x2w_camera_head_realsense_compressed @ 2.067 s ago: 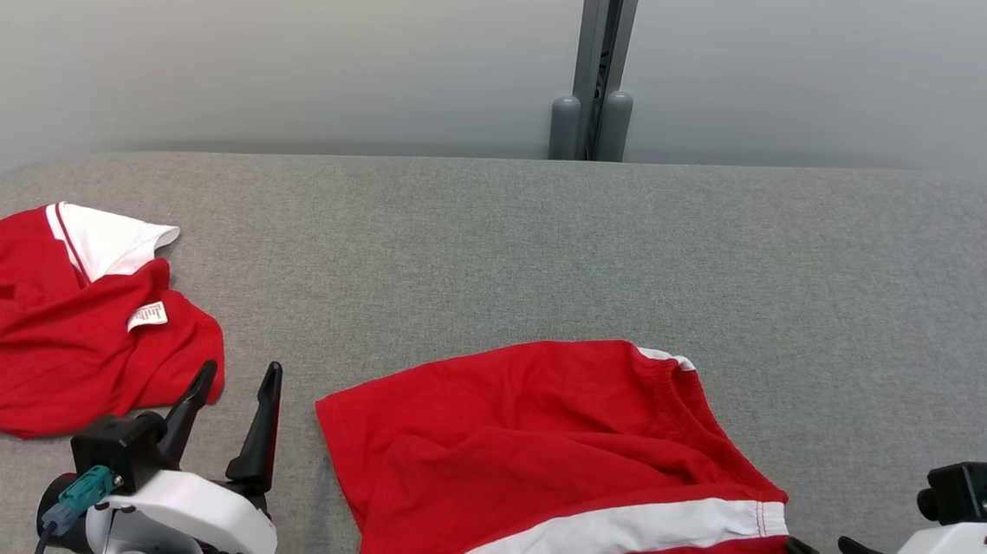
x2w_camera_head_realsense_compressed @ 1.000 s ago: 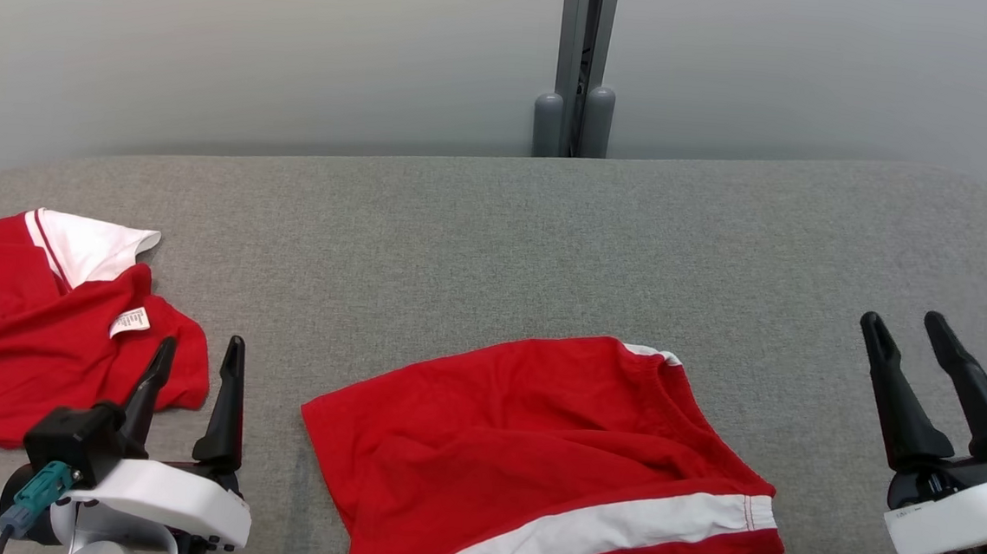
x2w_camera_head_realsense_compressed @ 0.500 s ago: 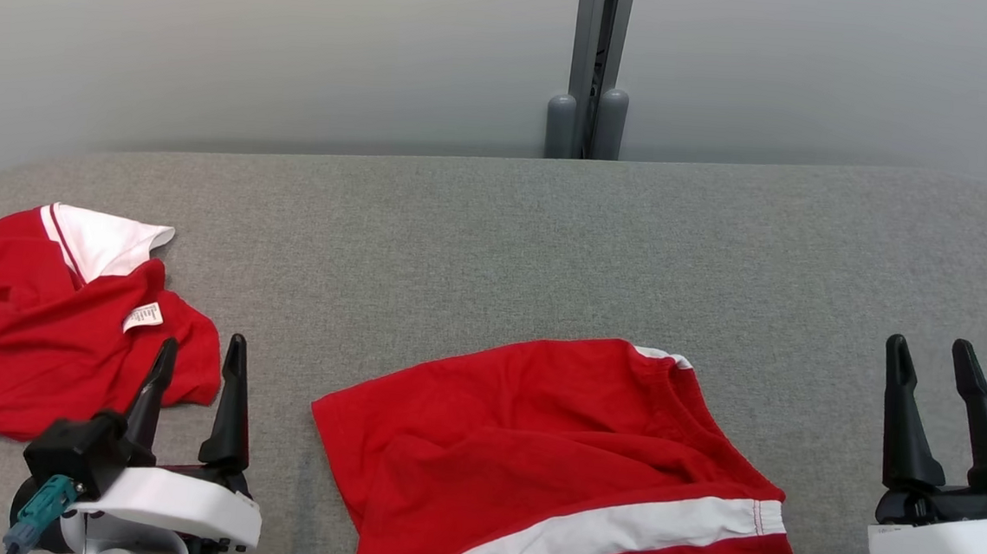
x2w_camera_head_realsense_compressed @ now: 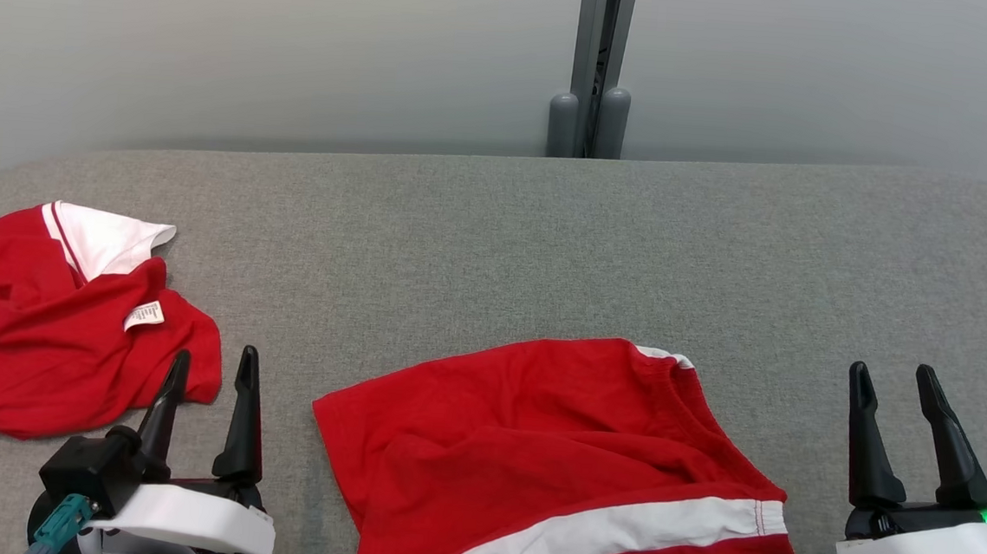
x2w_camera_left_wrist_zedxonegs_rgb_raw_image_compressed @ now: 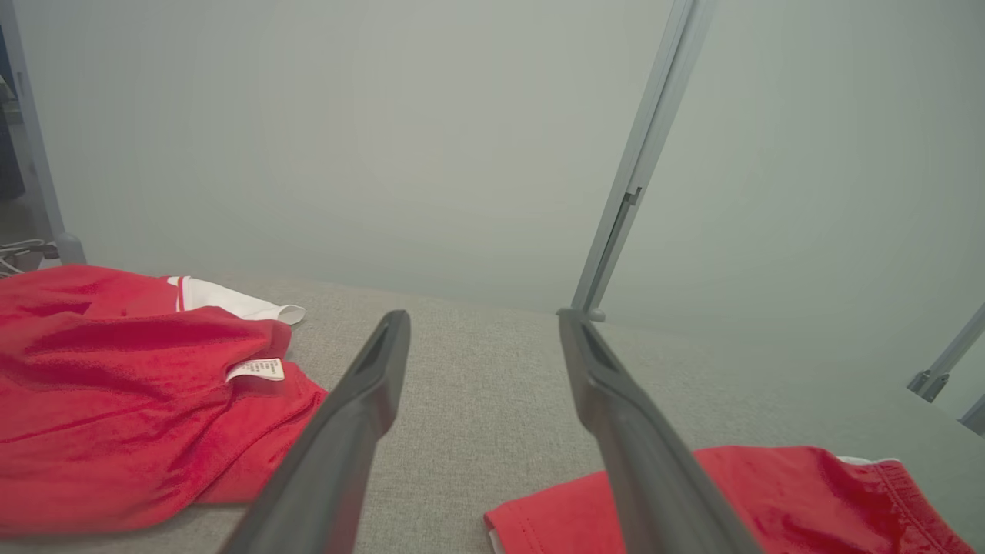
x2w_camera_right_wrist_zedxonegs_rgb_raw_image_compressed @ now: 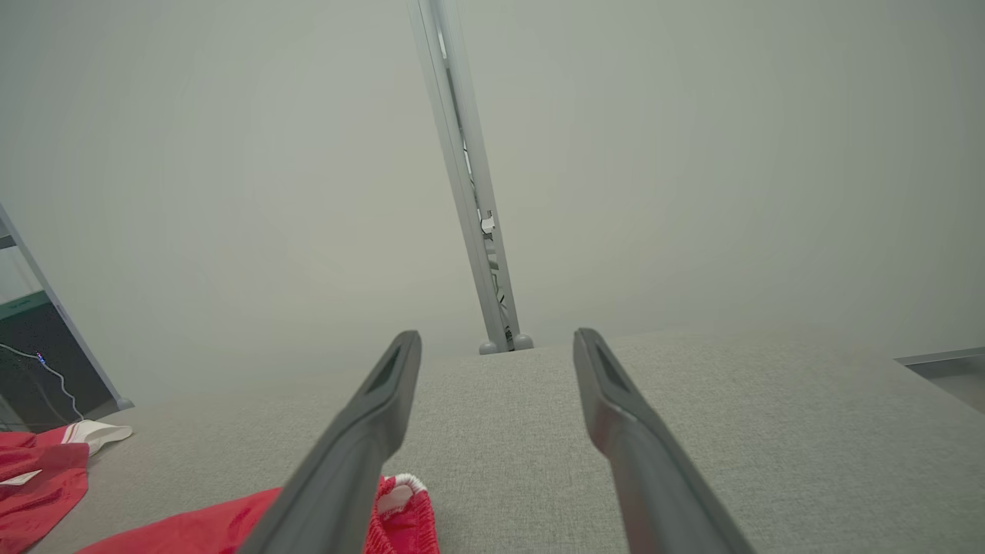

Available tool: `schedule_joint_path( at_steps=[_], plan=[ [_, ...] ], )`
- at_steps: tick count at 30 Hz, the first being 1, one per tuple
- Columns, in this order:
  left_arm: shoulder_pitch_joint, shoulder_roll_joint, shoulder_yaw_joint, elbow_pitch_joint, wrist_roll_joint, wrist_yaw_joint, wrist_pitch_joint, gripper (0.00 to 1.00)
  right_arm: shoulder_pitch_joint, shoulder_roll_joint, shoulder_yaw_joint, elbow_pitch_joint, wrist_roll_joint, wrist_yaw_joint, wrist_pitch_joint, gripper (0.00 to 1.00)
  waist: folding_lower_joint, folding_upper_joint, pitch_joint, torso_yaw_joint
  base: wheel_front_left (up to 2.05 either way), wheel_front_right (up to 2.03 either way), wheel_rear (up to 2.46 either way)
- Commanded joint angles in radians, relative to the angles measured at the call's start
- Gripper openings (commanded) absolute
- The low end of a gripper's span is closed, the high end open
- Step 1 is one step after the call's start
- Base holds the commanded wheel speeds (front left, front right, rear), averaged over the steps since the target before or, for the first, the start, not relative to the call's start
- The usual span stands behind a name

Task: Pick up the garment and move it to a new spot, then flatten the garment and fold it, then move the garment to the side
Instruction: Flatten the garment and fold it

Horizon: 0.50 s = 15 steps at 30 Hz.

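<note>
Red white-striped shorts (x2w_camera_head_realsense_compressed: 550, 455) lie rumpled on grey cloth (x2w_camera_head_realsense_compressed: 495, 251); both grippers' fingers (x2w_camera_head_realsense_compressed: 242, 416) apart.

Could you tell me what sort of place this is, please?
Probably a robot test room for folding clothes: a grey cloth-covered table, plain partition panels behind it, red shorts and a crumpled red shirt.

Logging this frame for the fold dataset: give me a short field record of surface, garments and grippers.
surface: grey padded table
centre garment: red shorts, white stripe, laid out with some wrinkles
left garment: crumpled red garment, white trim, label showing
left gripper: jaws open, empty, between the two garments
right gripper: jaws open, empty, right of the shorts, not touching them
</note>
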Motion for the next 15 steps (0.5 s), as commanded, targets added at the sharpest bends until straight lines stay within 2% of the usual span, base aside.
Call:
schedule_joint_path(
  at_steps=[1,9,15],
  plan=[
    [-0.001,-0.003,0.010,0.012,0.018,-0.015,-0.002,1.00,-0.009,-0.003,0.003,-0.003,-0.004,0.002,-0.010,1.00,0.0000,-0.0001,0.000,0.001,0.00,0.00,0.00],
    [-0.007,-0.023,0.031,0.045,0.042,-0.046,-0.002,1.00,-0.005,-0.004,0.011,-0.005,-0.016,0.002,-0.010,1.00,0.0000,-0.0001,-0.007,0.002,0.00,0.00,0.00],
    [0.013,-0.029,0.024,0.079,0.051,-0.066,-0.002,1.00,0.021,-0.036,0.047,0.034,0.006,0.002,-0.001,1.00,0.0000,-0.0001,-0.021,-0.001,0.00,0.00,0.00]
  ],
)
